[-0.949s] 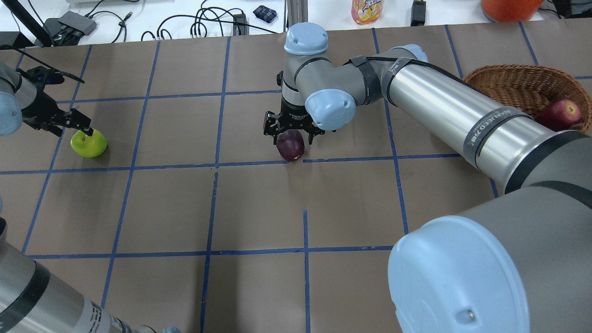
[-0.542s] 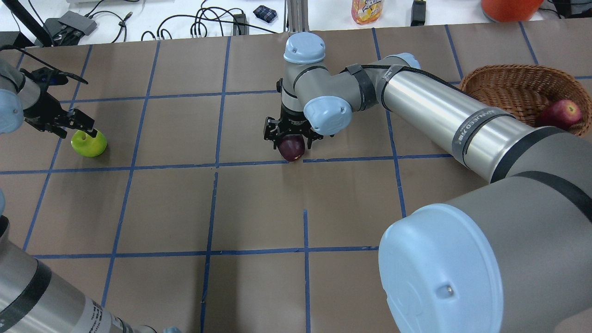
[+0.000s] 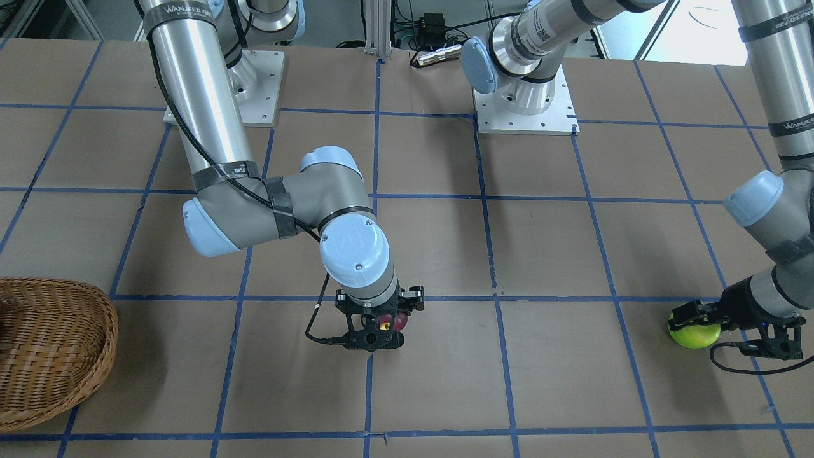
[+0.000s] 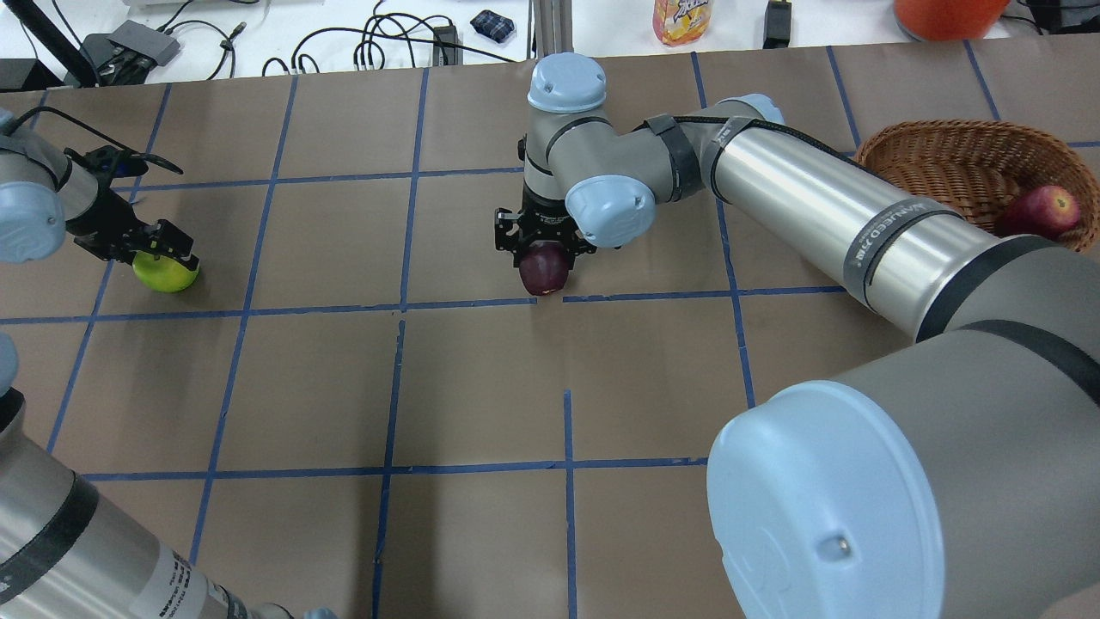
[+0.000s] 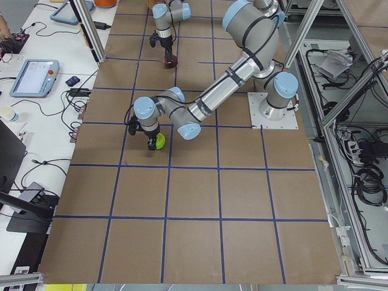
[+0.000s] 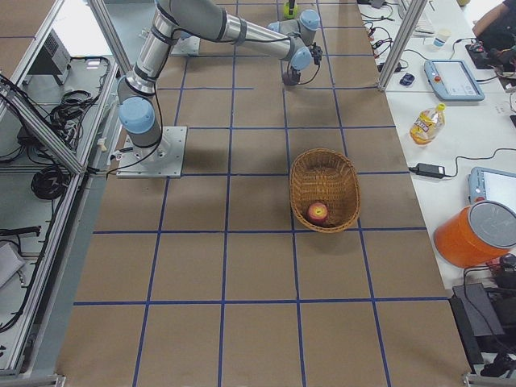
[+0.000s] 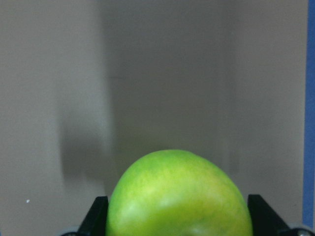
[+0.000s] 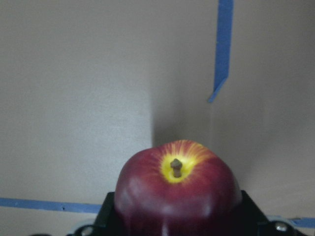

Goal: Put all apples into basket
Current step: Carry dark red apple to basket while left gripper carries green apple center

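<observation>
A green apple (image 7: pixel 179 194) sits on the brown worktop (image 7: pixel 59 73), the left gripper's (image 7: pixel 179 219) black fingers (image 7: pixel 97 219) open around it; blue tape (image 7: pixel 309 98) runs at far right.

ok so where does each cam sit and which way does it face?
Front-facing: across the table, facing the robot; both arms, base plates.
Overhead: behind the robot, looking forward-down; right arm looms, basket far right.
Exterior left: table's left end; left arm near, over green apple.
Exterior right: opposite end; basket central, arms far.
Left wrist: down on green apple between fingers.
Right wrist: down on maroon apple.
Shared: overhead and exterior right both show red apple in basket.
</observation>
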Controlling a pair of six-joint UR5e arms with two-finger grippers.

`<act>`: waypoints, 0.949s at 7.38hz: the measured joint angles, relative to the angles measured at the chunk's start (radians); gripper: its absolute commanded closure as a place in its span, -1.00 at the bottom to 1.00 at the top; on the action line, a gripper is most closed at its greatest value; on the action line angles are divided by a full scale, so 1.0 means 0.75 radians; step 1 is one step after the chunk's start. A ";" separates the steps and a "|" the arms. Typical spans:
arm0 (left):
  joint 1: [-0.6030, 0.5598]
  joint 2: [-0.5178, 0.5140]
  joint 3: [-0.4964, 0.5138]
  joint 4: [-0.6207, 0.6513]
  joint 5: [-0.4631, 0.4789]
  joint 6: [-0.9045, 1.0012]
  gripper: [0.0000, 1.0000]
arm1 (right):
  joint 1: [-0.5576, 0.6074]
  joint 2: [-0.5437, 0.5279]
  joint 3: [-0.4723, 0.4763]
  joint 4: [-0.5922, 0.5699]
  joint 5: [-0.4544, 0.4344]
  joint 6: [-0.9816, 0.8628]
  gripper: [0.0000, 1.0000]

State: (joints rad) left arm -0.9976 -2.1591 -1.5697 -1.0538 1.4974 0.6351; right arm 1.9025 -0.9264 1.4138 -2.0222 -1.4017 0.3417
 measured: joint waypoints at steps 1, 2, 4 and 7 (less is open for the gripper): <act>-0.005 0.030 0.006 -0.051 0.005 -0.008 1.00 | -0.033 -0.058 -0.001 0.072 -0.016 -0.005 1.00; -0.032 0.085 0.012 -0.150 -0.020 -0.080 1.00 | -0.089 -0.129 -0.004 0.180 -0.045 -0.030 1.00; -0.237 0.228 -0.012 -0.284 -0.172 -0.393 1.00 | -0.270 -0.278 0.000 0.427 -0.130 -0.202 1.00; -0.728 0.233 -0.075 -0.029 -0.279 -1.025 1.00 | -0.714 -0.363 0.008 0.552 -0.333 -0.521 1.00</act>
State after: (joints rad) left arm -1.5435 -1.9843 -1.6258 -1.0756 1.2883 -0.1337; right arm 1.3673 -1.1985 1.4201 -1.6085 -1.6514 -0.0491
